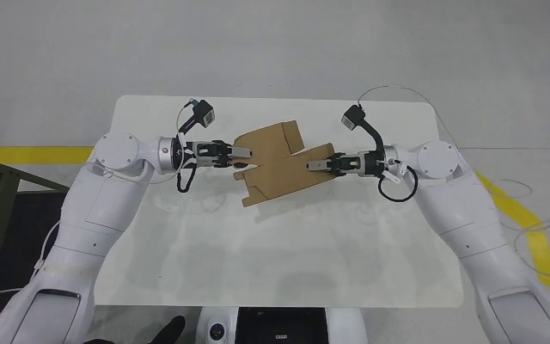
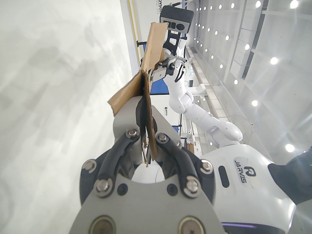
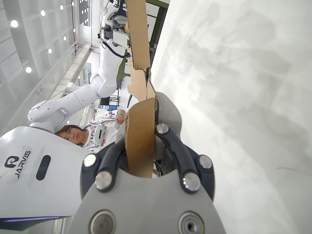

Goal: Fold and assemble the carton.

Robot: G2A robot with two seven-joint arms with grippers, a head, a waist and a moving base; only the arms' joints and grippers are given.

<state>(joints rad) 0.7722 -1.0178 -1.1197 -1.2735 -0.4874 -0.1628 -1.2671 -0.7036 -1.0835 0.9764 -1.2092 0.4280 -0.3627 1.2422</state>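
Grey fingers (image 2: 124, 115) of the left gripper (image 1: 245, 155) pinched tight on one edge of the carton (image 1: 275, 163); right gripper (image 1: 314, 165) clamped likewise on the opposite edge. Partly folded, flaps sticking out, hanging between both over the middle of the white table (image 1: 258, 258).

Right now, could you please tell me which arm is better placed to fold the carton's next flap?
Probably the right. The right gripper is shut on a narrow flap at the edge of the carton, while the left gripper clamps the opposite edge and can steady it.
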